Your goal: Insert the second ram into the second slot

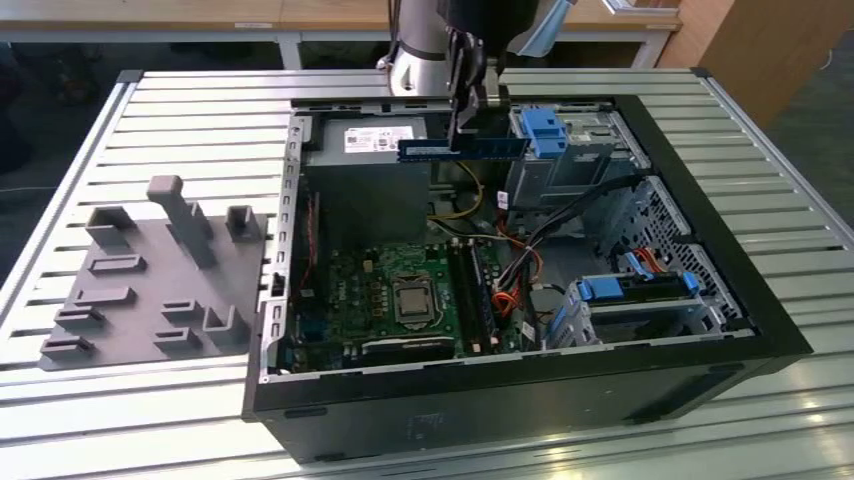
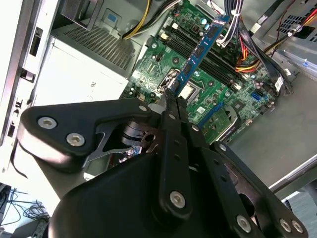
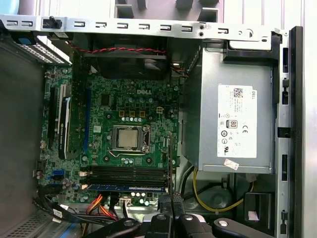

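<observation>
Second ram [image 1: 424, 151]: blue stick, clamped mid-length in closed claw [image 1: 463, 140], hung level above open computer case [image 1: 534, 365] toward table [image 1: 200, 110] far edge; contact edge down, apparently to face motherboard slots [image 1: 474, 290].

The exterior view stands well back and high, looking down at a slant over the desk [image 1: 160, 120] into the whole open computer case [image 1: 534, 390], with the end effector [image 1: 463, 130] at the far wall. The first wrist view faces straight down onto the motherboard [image 3: 129, 99] below the end effector, while the second wrist view peers, tilted, from close behind the end effector's links along the second ram [image 2: 198, 49]. All three views share the motherboard and the power supply [image 3: 233, 124] beside it.
</observation>
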